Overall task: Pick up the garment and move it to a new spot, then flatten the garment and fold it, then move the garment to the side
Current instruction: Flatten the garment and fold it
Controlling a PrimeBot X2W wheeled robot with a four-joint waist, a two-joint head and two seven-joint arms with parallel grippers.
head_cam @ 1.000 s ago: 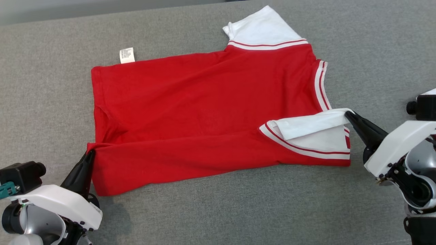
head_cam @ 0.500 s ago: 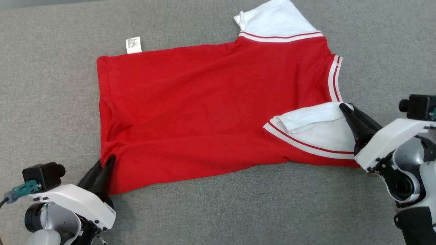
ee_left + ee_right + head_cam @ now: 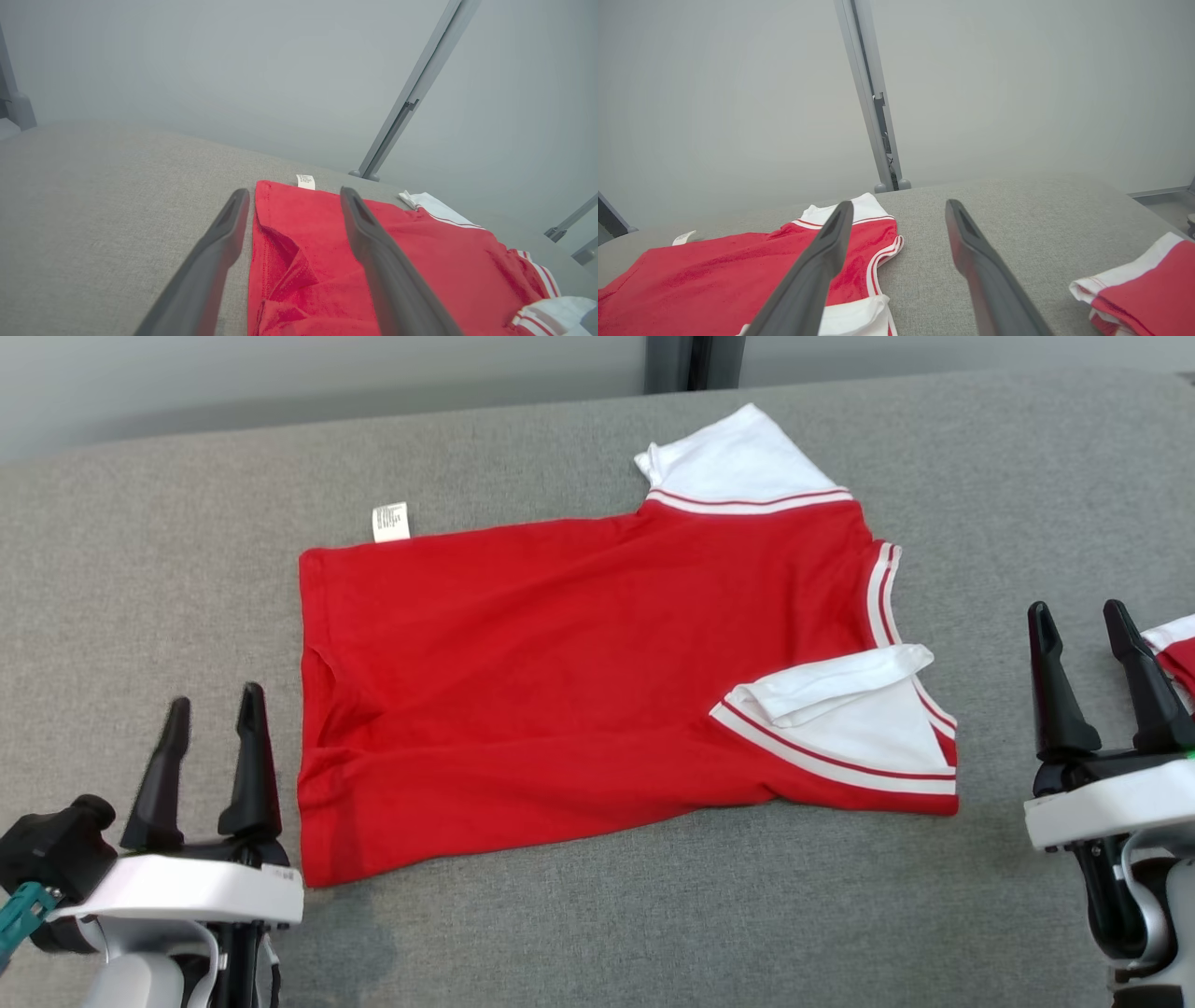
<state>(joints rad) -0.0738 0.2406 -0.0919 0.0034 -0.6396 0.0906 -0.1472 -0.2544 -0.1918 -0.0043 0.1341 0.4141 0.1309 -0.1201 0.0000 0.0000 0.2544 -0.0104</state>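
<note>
- The red garment point(image 3: 597, 681) lies spread across the middle of the grey surface point(image 3: 597, 933), near sleeve point(image 3: 840, 719) turned in.
- We've just let go: left gripper point(image 3: 214, 698) and right gripper point(image 3: 1076, 608) both stand wide, backed off its ends.
- That fold looks set; next fold to come.

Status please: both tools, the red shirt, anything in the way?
Left tool open, right tool open, both empty. Red shirt spread out, one sleeve flipped over. Another garment beside right tool.

Nothing legible: small white fabric care label point(image 3: 391, 521) at far edge of red shirt with white striped sleeves point(image 3: 560, 663), grey printed lines too small to read.
</note>
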